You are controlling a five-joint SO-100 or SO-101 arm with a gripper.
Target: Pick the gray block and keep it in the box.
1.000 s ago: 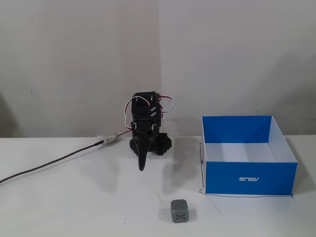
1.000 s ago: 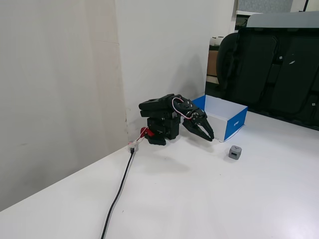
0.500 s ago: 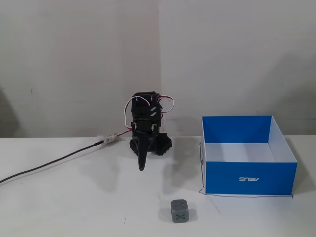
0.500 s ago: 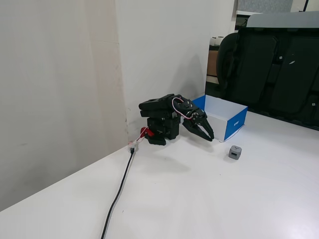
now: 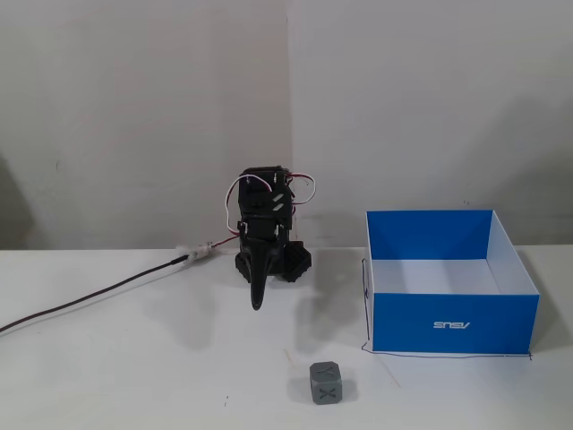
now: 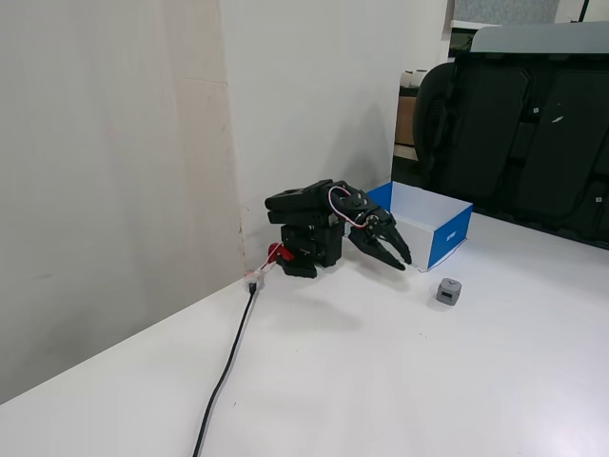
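One gray block (image 5: pixel 326 383) here, and only one: a small dark cube with rounded edges and an X cut into its faces, sitting on the table (image 5: pixel 134 376) at the near edge of a fixed view, out in the open with nothing touching it. In the other fixed view it shows up again (image 6: pixel 449 290), small and alone on the white top, near the box's blue corner but clear of it.

One box (image 5: pixel 452 323) too, open at the top, bright blue walls, white inside, a small white logo on the front face. It stands just to the right of the block and a little behind it in that view, and from what shows of the interior, it holds nothing. A thin dark line runs on the table around its base.

One arm (image 5: pixel 265 235), black, folded low over its base behind the block, with white and red wires looping over its top. The gripper (image 6: pixel 396 255) hangs above the table, pointing down and forward, jaws a little apart and holding nothing, well short of the block.

One dark cable (image 5: pixel 98 294) trails from the arm's base away across the table.

The table is plain white, set against pale walls meeting at a corner. Dark office chairs (image 6: pixel 533 143) stand beyond the far edge.
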